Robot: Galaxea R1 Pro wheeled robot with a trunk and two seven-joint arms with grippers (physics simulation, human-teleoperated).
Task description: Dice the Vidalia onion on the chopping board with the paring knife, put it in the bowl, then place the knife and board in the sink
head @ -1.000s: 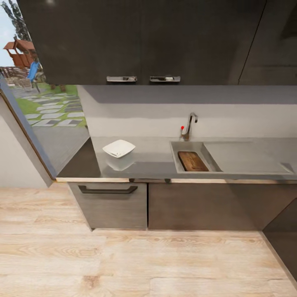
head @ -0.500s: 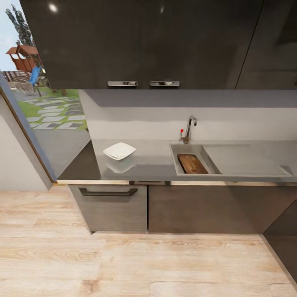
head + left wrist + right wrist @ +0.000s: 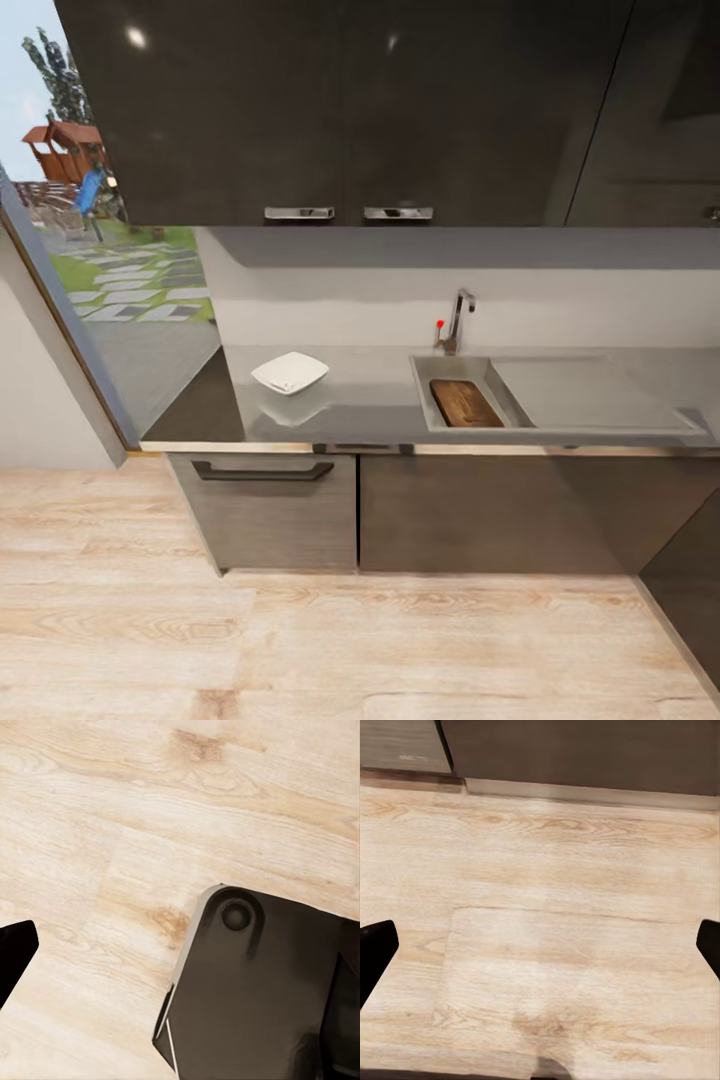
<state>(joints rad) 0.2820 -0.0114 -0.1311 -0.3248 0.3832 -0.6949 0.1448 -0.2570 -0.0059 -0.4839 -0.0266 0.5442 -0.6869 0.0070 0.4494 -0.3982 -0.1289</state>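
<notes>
Shifted since a second ago: the whole head view, with wall cupboards lower in the picture and bench things a touch smaller and lower, so a move of the camera and not of the things.

Lying flat in the grey rectangular recessed sink: the dark brown wooden chopping board, just below the chrome tap with the red-tipped lever. Well apart from it on the grey bench: the white square bowl, upright. Too far off to tell what sits in the bowl, or whether the paring knife lies beside the board.

Possible trouble from here, as a judgement: standing well back on the pale wooden floor, so no way of checking the basin; if the knife is not yet in, a need to roll in again, with a risk of bumping the cabinet fronts or nudging the bowl.

Right gripper: spread wide, a dark fingertip at each edge of its view, holding nothing, hanging over bare floor. Left gripper: one fingertip seen beside the robot's black base; cannot tell how far open.
</notes>
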